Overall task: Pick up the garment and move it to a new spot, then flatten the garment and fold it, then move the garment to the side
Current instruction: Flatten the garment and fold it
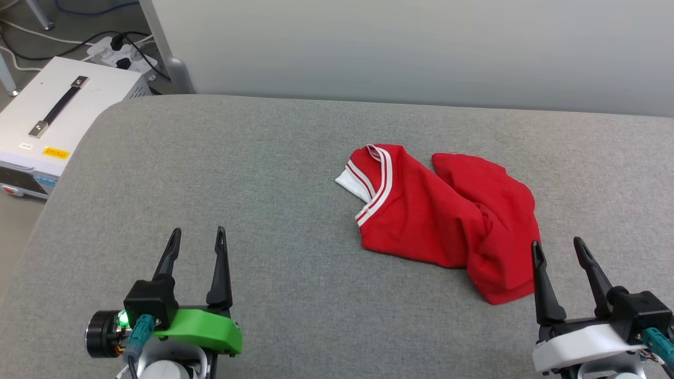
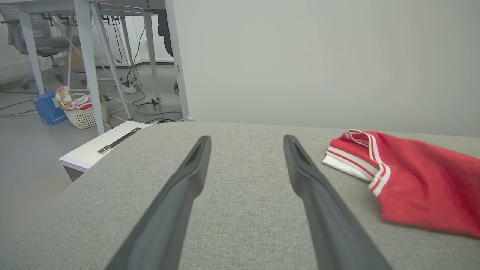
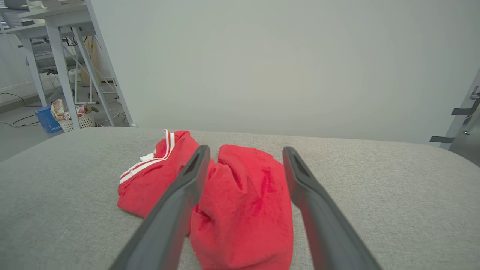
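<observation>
Off the tabletop's (image 1: 210,173) far left corner, a white box (image 1: 63,116) with a black strap handle sits on the floor. It carries a yellow sticker (image 1: 56,153) whose print is too small for me to read. My left wrist camera adds a blue box (image 2: 48,109) with white lettering I cannot make out. It stands beside a white basket (image 2: 85,114) of crumpled things at a desk leg.

The shirt (image 1: 447,216) lies bunched on the right half of the tabletop, about midway between the near and far edges. Its red cloth faces up, with red-and-white striped trim and a bit of white sleeve at its left end.

My right gripper (image 1: 556,241) is by the near right corner, jaws wide apart and empty. Its left fingertip sits right at the shirt's near right end; I cannot tell whether it touches. My left gripper (image 1: 198,230) is over the near left part, also spread wide and empty. It is well apart from the shirt, which lies ahead and to its right.

From the head camera I get the shirt's whole outline and both grippers together. The left wrist camera gives the trim and sleeve close up, with the shirt's right end cut by the frame. The right wrist camera looks straight onto the bunched red fold, which sits in the gap between its fingers. At that view's right edge there is a grey post with strips of black tape.
</observation>
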`<state>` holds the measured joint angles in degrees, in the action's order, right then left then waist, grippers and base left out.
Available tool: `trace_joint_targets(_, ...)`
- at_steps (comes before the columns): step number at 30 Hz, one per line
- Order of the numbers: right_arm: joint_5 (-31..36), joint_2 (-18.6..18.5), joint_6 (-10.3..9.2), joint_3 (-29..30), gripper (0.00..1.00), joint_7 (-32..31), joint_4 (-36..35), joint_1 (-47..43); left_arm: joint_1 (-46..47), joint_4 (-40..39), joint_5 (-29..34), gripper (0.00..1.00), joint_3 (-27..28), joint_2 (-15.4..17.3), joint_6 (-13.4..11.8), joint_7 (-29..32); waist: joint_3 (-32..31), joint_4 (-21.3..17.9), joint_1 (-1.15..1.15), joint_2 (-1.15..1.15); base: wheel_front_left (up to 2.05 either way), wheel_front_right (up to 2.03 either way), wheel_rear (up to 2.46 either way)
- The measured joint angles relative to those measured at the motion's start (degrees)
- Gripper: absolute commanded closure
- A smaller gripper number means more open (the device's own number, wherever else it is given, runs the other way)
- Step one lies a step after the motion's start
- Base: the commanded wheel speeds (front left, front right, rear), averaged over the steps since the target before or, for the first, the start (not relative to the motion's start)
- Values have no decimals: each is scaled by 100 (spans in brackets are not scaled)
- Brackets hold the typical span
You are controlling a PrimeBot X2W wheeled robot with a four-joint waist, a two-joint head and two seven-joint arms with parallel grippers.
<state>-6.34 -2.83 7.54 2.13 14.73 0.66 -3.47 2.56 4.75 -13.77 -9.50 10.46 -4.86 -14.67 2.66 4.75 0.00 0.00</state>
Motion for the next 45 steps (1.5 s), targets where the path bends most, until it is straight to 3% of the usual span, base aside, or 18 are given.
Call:
trace_joint_targets(9,-2,0,0,-41,0,0,142,-79,-153,98,374,0,415,-302,366,0,-7,-10,0,0,0,0,0)
trace_joint_targets(23,56,-170,0,146,0,0,-226,267,-157,170,715,0,703,-525,620,0,83,16,0,0,0,0,0)
trace_joint_targets(28,37,-798,0,76,0,0,-433,1282,-110,152,755,0,769,-582,657,0,234,18,0,0,0,0,0)
trace_joint_targets(32,-192,-1464,0,-221,0,0,-211,2290,18,124,800,0,790,-642,667,0,403,28,0,0,0,0,0)
trace_joint_targets(37,-811,-2380,0,-1236,0,-279,570,3350,209,85,827,0,800,-670,697,0,627,70,0,0,0,0,0)
trace_joint_targets(40,-1449,-2881,0,-2008,0,-1072,822,3994,311,23,828,0,811,-687,697,0,771,110,0,0,0,0,0)
trace_joint_targets(45,-2864,-3551,0,-3393,0,-3066,1083,4875,485,-71,827,0,816,-706,697,0,1038,186,0,0,0,0,0)
